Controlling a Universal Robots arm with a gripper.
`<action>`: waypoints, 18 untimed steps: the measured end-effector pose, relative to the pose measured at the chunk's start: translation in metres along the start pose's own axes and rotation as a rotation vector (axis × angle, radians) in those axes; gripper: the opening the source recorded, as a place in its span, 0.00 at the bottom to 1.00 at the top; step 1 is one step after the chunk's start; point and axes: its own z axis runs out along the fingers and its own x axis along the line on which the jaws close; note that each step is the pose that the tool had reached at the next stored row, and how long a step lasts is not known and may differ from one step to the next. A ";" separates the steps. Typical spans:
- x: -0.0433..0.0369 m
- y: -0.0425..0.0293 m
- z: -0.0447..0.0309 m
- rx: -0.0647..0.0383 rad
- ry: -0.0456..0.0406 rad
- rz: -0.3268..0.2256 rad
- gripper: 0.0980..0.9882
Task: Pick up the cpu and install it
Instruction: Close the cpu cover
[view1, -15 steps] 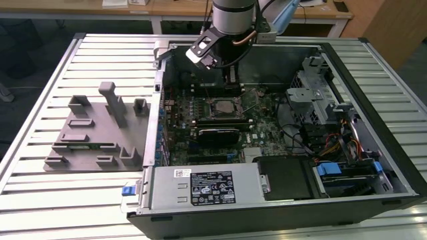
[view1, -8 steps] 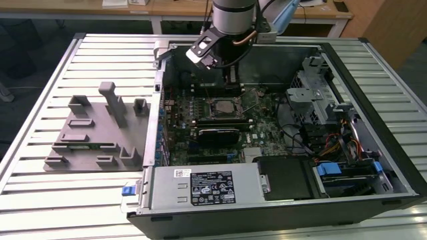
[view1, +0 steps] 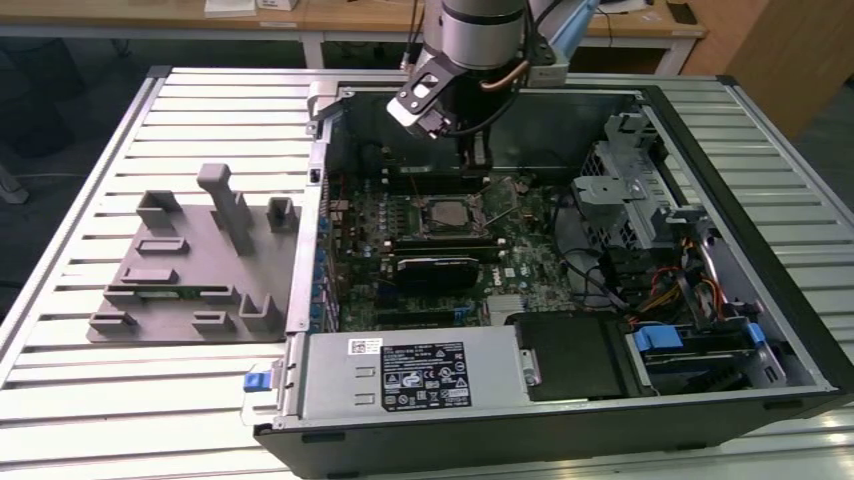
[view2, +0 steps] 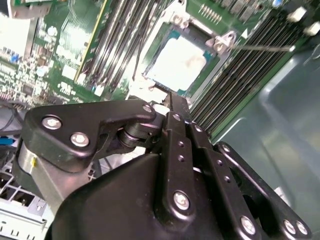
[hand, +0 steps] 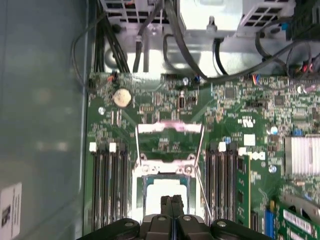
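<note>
One hand (hand: 172, 200), fingers (hand: 167, 206) pressed together on nothing, hangs just above the cpu (hand: 156, 192), which lies flat in the open socket (hand: 142, 172) of the motherboard (hand: 150, 100) inside the opened computer case (view1: 747, 135) on the slatted worktop (view1: 200, 110).

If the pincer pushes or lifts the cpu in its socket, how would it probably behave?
The cpu looks like a flat metal-topped plate, so probably stiff and unlikely to roll or tip. Its smooth, shiny top may be slippery. It lies inside the socket frame, which would likely stop sideways sliding.
</note>
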 end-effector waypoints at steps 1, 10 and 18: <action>0.0000 0.0024 0.0001 0.000 -0.0001 0.000 0.01; 0.0000 0.0245 0.0013 0.000 0.0000 0.000 0.01; 0.0001 0.0378 0.0019 0.000 -0.0001 0.000 0.01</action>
